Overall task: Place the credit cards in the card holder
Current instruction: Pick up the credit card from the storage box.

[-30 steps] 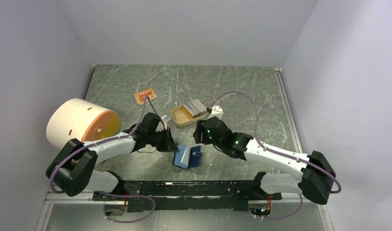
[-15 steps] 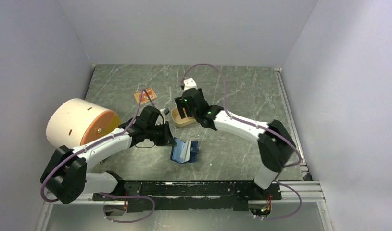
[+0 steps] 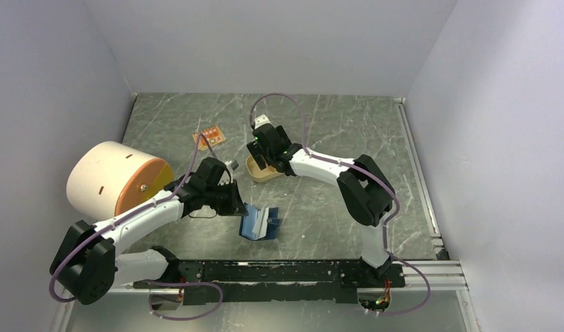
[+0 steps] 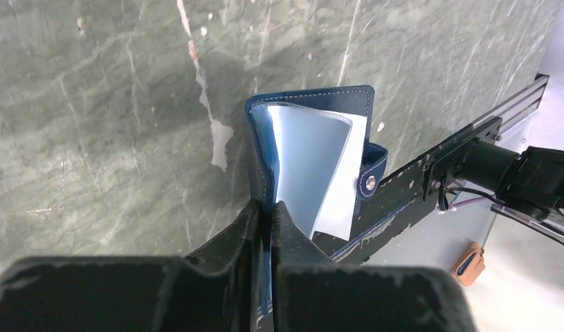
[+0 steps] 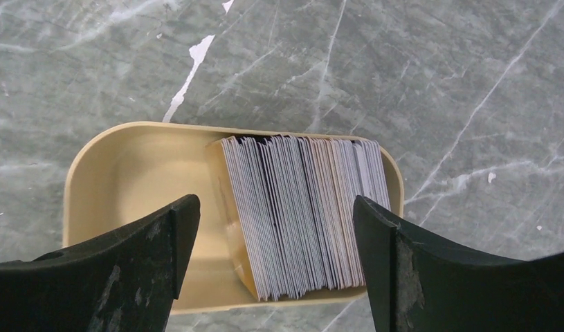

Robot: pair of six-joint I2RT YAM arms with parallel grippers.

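Right wrist, right gripper spread over credit cards (tan tray)

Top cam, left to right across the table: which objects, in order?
Cream cylinder with orange end → small orange board → open card holder. The tan tray lines up with the holder, so it is left unranked.
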